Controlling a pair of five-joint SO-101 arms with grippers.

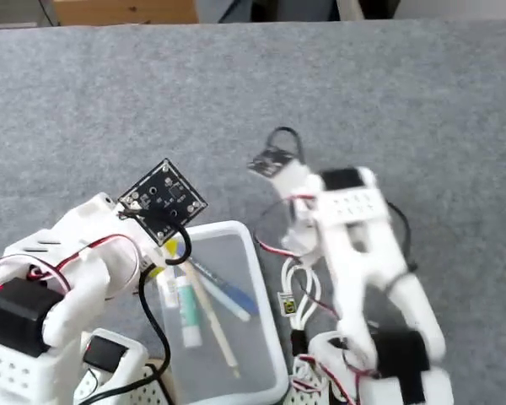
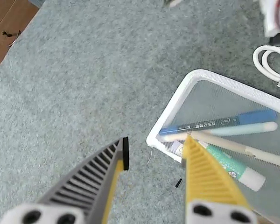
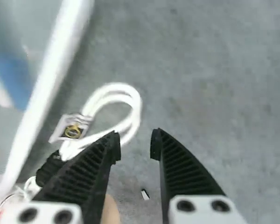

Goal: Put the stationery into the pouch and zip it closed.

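The pouch (image 1: 240, 229) is a clear mesh case with a white rim, lying flat near the table's front. Inside it are a blue pen (image 1: 229, 292), a green-and-white marker (image 1: 185, 310) and a pale stick (image 1: 212, 325). The same pouch (image 2: 175, 105), blue pen (image 2: 214, 123) and marker (image 2: 233, 167) appear in the left wrist view. My left gripper (image 2: 156, 147) is open just above the pouch's far left corner, its yellow finger over the pens. My right gripper (image 3: 134, 139) hovers over the carpet beside the pouch's right edge, open by a narrow gap, holding nothing.
A coiled white cable (image 1: 297, 291) with a small tag lies between the pouch and the right arm, just beyond the right fingertips (image 3: 113, 140). Grey carpet (image 1: 379, 93) covers the table. A piece of wood shows beyond the left part of the far side.
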